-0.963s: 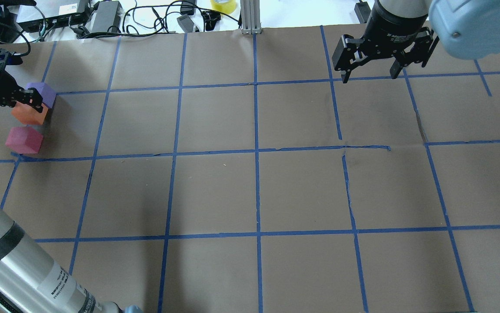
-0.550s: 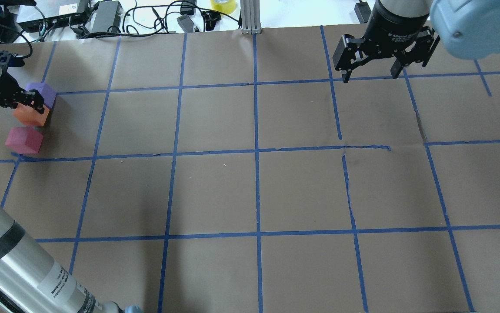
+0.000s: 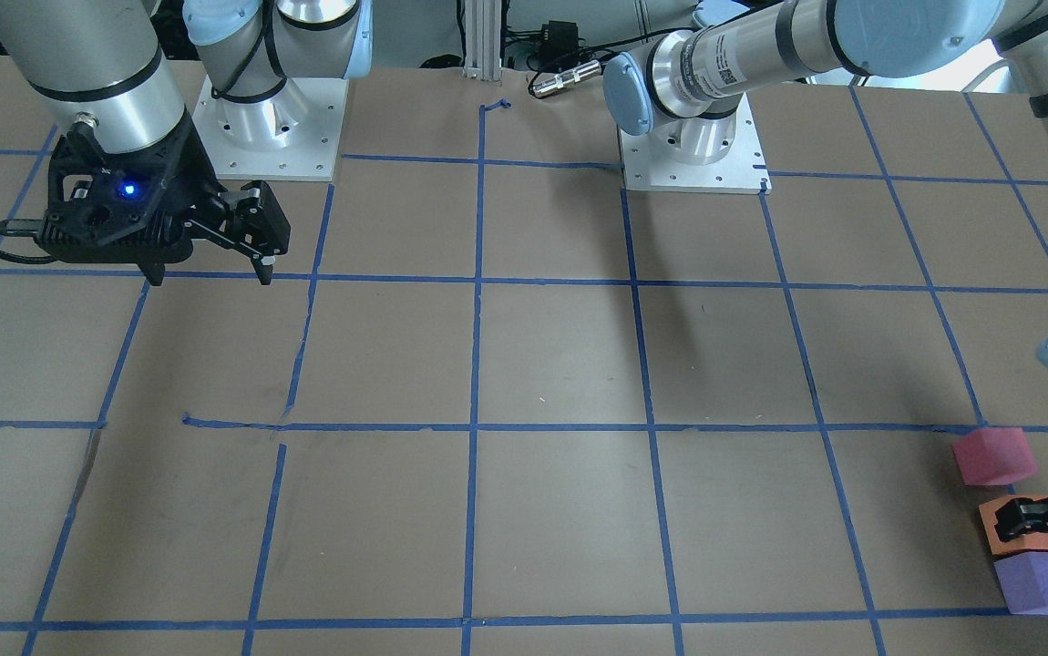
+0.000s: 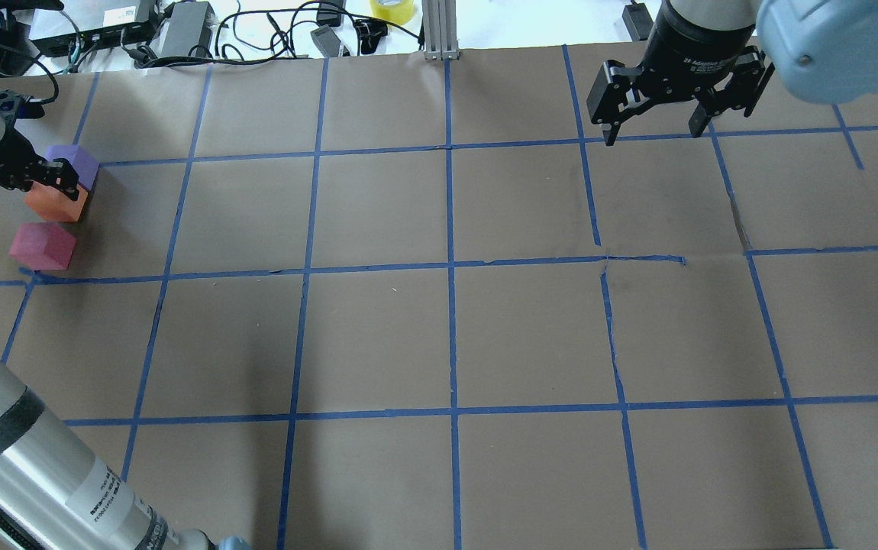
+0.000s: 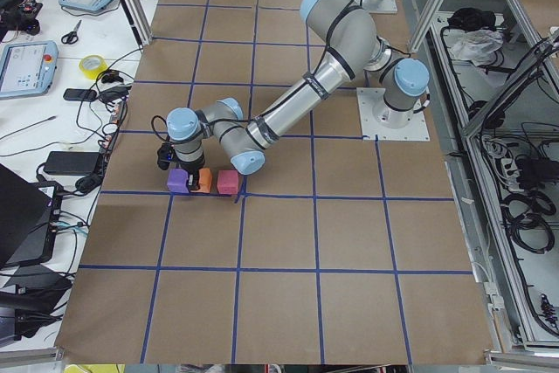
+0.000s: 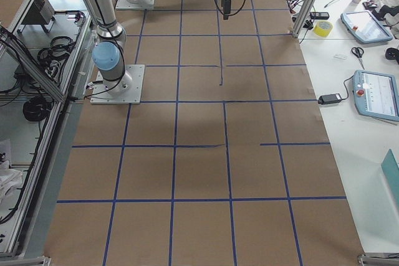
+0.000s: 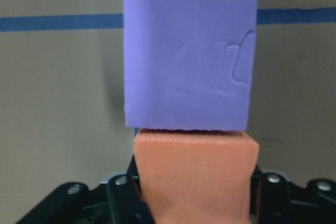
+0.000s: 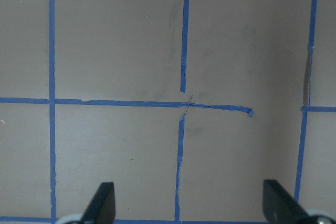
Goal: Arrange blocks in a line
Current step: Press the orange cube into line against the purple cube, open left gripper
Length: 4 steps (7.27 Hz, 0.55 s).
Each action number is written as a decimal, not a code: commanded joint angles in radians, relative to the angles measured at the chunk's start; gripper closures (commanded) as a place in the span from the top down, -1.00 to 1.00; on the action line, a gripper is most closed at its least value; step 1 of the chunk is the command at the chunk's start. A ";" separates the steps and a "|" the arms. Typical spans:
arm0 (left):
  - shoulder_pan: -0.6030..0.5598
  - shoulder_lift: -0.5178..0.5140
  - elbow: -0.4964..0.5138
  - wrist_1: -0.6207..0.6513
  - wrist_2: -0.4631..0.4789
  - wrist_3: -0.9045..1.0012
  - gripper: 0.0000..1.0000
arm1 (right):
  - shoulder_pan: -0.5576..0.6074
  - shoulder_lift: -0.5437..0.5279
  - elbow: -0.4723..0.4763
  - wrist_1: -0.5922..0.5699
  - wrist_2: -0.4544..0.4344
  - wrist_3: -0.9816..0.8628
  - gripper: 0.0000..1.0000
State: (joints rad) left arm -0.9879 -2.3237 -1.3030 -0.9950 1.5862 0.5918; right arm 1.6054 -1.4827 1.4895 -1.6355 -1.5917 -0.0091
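Three small foam cubes sit in a short row at the table's far left in the overhead view: purple block point(image 4: 76, 162), orange block point(image 4: 61, 206), red-pink block point(image 4: 43, 246). Purple and orange touch; the red-pink one stands a small gap away. My left gripper point(image 4: 57, 180) is shut on the orange block point(image 7: 197, 177), with the purple block point(image 7: 189, 61) pressed against it just ahead. In the front view the row reads red-pink point(image 3: 993, 456), orange point(image 3: 1034, 545), purple point(image 3: 1043, 583). My right gripper point(image 4: 653, 126) is open and empty, held high at the far right.
The brown paper table cover carries a blue tape grid point(image 4: 450, 263), with a tear in the paper point(image 4: 607, 267). Cables, power bricks and a yellow tape roll point(image 4: 393, 9) lie beyond the far edge. An aluminium post point(image 4: 439, 30) stands at the far middle.
My left gripper has come down slightly, and the orange block with it. The right gripper has barely moved.
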 commanded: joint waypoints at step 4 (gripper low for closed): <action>0.021 -0.002 -0.042 0.094 0.008 0.011 0.65 | 0.001 -0.001 0.000 0.000 -0.001 0.001 1.00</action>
State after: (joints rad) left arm -0.9746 -2.3253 -1.3233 -0.9587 1.5904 0.5984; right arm 1.6058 -1.4831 1.4895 -1.6353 -1.5906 -0.0078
